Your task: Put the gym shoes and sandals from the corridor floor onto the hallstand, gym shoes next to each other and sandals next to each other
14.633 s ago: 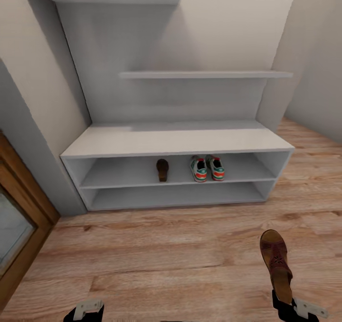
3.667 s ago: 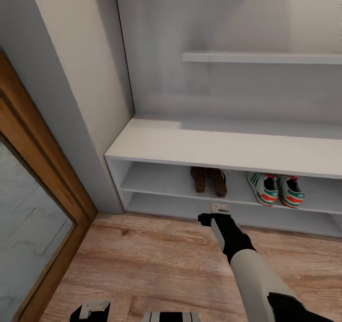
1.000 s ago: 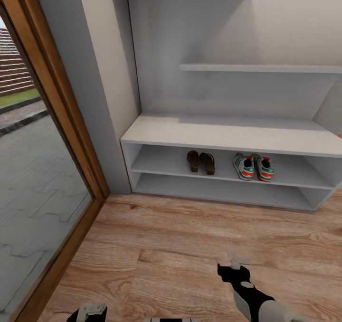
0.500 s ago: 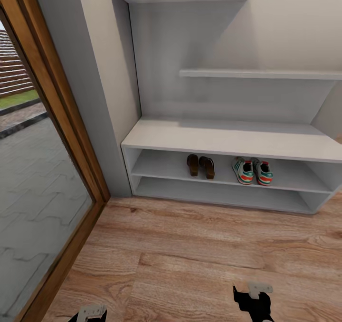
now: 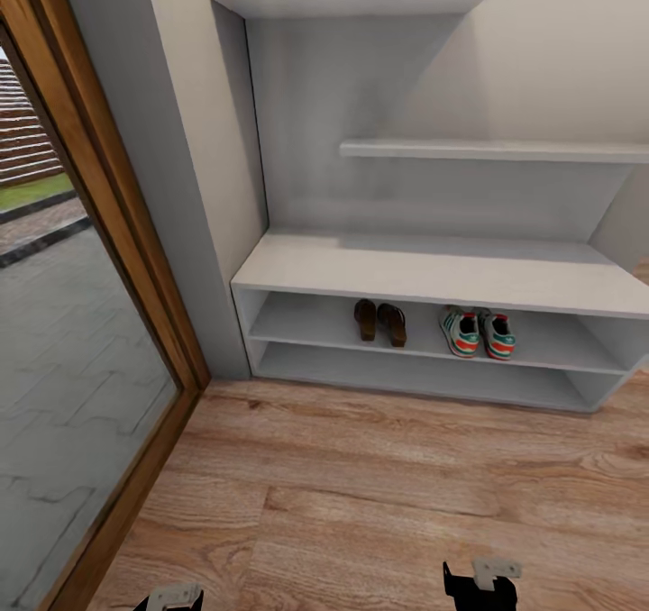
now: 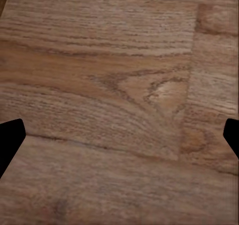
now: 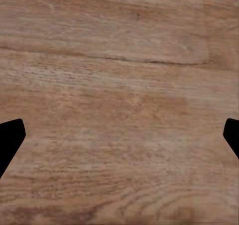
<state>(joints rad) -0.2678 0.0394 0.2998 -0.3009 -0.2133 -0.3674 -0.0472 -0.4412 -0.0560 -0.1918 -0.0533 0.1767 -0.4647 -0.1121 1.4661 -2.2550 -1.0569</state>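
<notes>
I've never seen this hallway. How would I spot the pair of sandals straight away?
Find the light grey hallstand against the wall, beside the wood-framed glass door. Under its wide bench top, look at the upper of the two open shelves. The sandals are the dark brown pair standing side by side there, to the left of the white gym shoes with green stripes and red-orange patches.

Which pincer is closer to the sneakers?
Right. The right pincer sits low, almost straight below the sneakers; the left pincer is far off to their left.
</notes>
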